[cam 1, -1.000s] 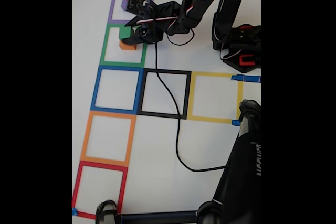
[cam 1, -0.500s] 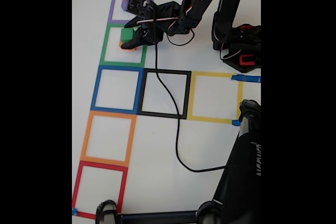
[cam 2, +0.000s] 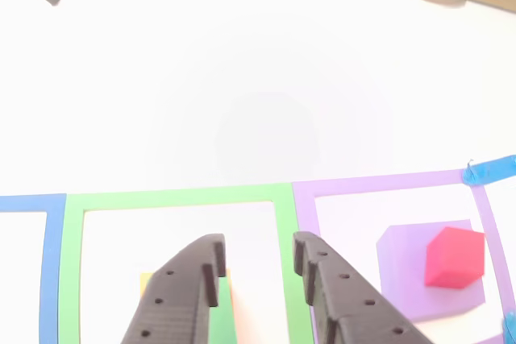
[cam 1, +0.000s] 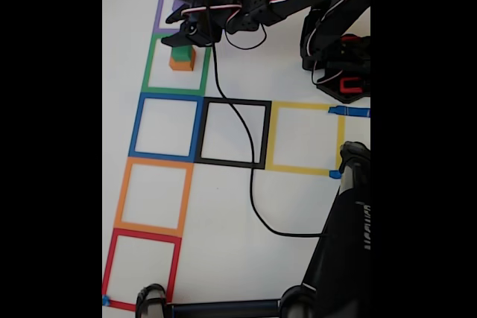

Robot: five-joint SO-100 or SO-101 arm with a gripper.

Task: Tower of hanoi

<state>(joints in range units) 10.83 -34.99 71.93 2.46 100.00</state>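
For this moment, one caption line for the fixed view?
Open gripper above green cube stacked on orange cube.

The fixed view looks down from high above on the white table (cam 1: 298,206), far enough to take in all the tape squares. The other view sits low and close behind the gripper (cam 2: 258,251), looking down past the fingers. Both share the green square (cam 1: 151,65) (cam 2: 177,196).

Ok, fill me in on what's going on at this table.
A small robot arm is working a cube-stacking puzzle on taped squares. Its pincer hangs open and empty above the green cube, which sits on the orange cube in the green tape square. Next door, the red cube rests on the purple cube in the purple tape square.
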